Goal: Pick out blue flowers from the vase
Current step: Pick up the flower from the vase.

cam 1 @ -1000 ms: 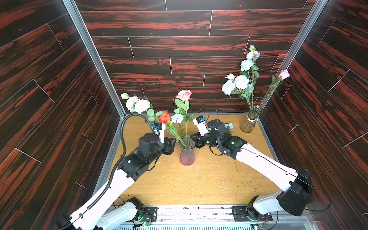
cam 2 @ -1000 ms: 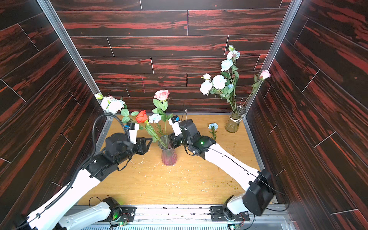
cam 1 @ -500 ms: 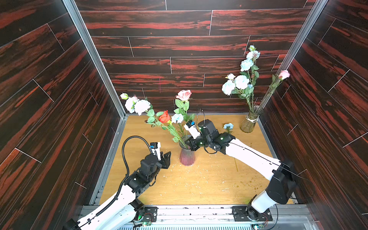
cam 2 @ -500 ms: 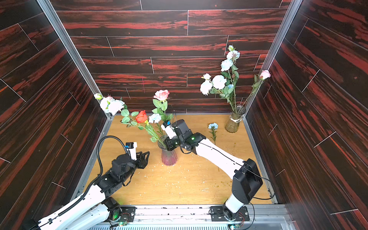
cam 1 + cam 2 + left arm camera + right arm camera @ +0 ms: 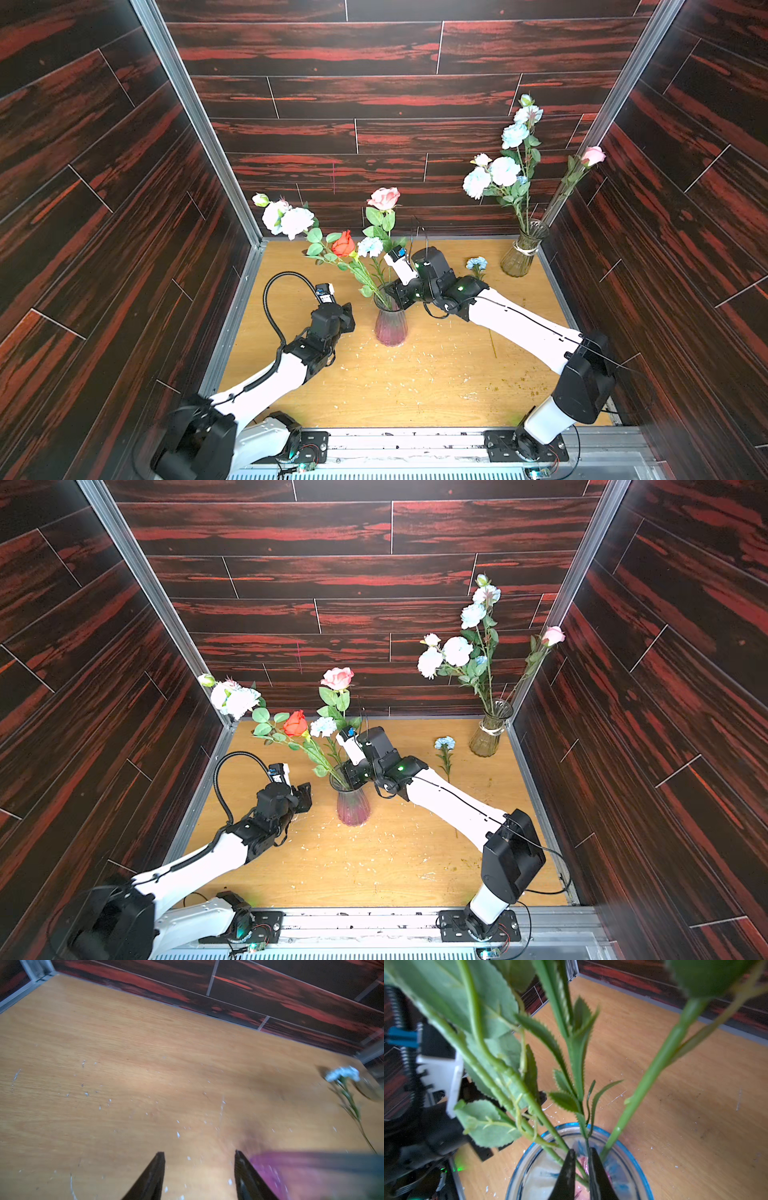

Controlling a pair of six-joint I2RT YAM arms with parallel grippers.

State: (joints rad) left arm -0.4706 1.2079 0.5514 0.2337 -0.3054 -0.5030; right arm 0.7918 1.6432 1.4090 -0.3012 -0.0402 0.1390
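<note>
A lab robot test booth: dark wood-print wall panels (image 5: 374, 95) on three sides, metal corner posts (image 5: 195, 120), a plywood table (image 5: 415, 386), robot arms (image 5: 523, 328) bolted to a near rail (image 5: 395, 446).

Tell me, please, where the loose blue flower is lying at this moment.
In both top views the loose blue flower lies on the table on the robot's right, beside the clear glass vase.

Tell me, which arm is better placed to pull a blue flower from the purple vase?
Right. The right gripper is at the vase rim, jaws astride a thin stem; the left gripper hangs open beside the vase, holding nothing.
</note>
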